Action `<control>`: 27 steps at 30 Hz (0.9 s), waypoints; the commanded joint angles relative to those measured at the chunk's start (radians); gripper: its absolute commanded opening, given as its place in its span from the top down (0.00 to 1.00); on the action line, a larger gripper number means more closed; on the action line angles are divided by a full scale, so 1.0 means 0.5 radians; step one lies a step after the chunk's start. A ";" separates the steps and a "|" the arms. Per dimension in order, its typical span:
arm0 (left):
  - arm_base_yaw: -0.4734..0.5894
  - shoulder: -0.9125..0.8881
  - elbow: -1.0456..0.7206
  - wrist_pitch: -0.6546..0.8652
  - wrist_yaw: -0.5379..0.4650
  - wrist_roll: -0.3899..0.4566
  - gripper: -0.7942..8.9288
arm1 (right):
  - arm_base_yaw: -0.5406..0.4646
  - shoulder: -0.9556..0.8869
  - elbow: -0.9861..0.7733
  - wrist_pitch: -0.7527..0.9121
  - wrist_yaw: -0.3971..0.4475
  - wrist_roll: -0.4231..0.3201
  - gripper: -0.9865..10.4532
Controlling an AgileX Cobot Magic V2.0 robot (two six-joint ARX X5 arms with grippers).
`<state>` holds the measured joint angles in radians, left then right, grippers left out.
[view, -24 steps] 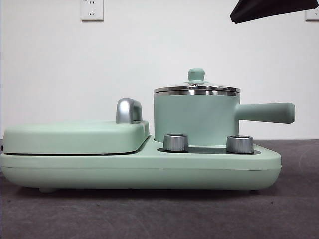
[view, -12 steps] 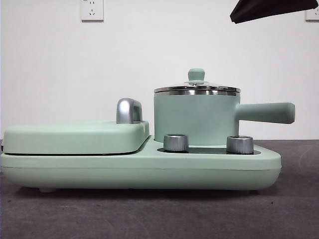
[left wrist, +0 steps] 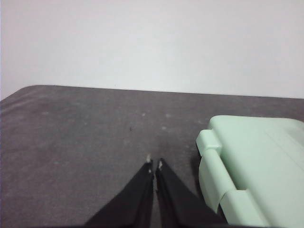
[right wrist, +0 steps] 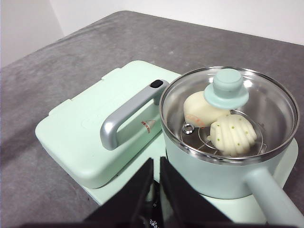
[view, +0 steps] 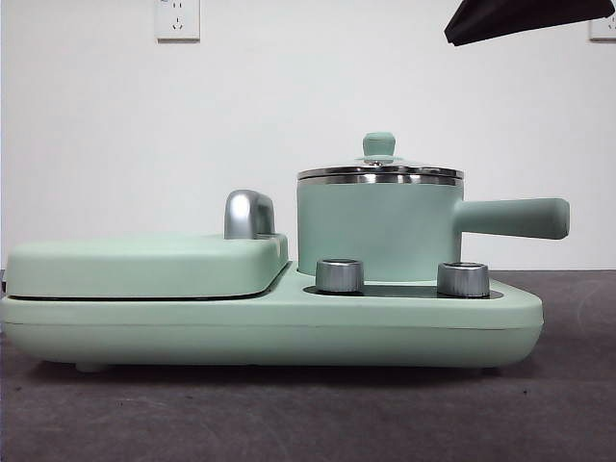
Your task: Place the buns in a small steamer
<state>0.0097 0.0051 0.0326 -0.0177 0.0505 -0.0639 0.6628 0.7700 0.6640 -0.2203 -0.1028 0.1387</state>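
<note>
Two soft, light cream-white buns [right wrist: 221, 124] are seen under the glass lid [right wrist: 227, 88] inside the mint-green round steamer [view: 380, 226]; gentle side grips would be needed. Both tools, left [left wrist: 154, 166] and right [right wrist: 156, 161], are closed empty.

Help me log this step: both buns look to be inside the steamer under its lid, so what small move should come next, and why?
Probably none beyond keeping both arms back. The smooth bun and the ridged bun lie inside the small steamer under the glass lid. The right claw and left claw are shut and empty.
</note>
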 commanded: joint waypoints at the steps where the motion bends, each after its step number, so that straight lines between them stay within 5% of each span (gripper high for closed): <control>1: -0.003 -0.004 -0.040 0.023 -0.005 -0.002 0.91 | 0.018 0.009 0.014 0.021 -0.003 0.014 0.90; 15: -0.003 -0.004 -0.040 0.022 -0.005 -0.002 0.91 | 0.018 0.009 0.014 0.020 -0.003 0.014 0.90; 19: -0.003 -0.004 -0.040 0.022 -0.005 -0.002 0.91 | -0.034 -0.103 -0.002 -0.019 0.075 -0.263 0.90; 27: -0.003 -0.004 -0.040 0.022 -0.005 -0.002 0.91 | -0.653 -0.588 -0.491 0.233 0.102 -0.301 0.90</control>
<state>0.0086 0.0051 0.0322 -0.0185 0.0505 -0.0643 0.3660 0.4950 0.4473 -0.1265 -0.0525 0.0017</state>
